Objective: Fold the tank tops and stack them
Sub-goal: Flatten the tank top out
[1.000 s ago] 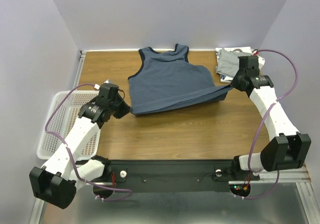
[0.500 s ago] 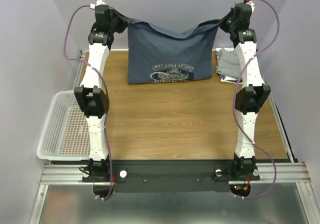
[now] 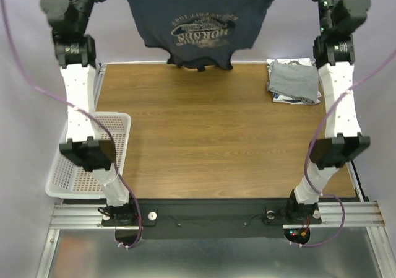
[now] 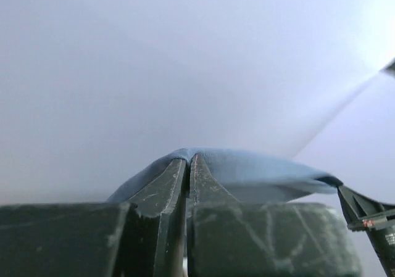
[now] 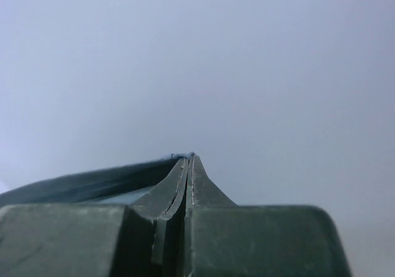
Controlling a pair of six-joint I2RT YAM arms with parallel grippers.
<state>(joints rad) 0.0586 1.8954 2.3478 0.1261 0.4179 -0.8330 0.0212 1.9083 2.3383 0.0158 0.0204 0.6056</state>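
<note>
High above the table (image 3: 210, 142), the left gripper (image 4: 189, 160) pinches one corner of the slate-blue tank top (image 3: 201, 18), which hangs over the table's far edge. The right gripper (image 5: 187, 158) clamps the other corner. The grey tank tops (image 3: 294, 80) lie on the table's far-right corner.

Soft, even light leaves the table (image 3: 204, 135) almost shadowless, though the slate-blue tank top (image 3: 201, 18) reads dark. The left wrist view glares at its upper right.

Tank top (image 3: 201, 18) above table (image 3: 210, 142) far edge; folded pile (image 3: 294, 81) right; basket (image 3: 62, 173) left.
</note>
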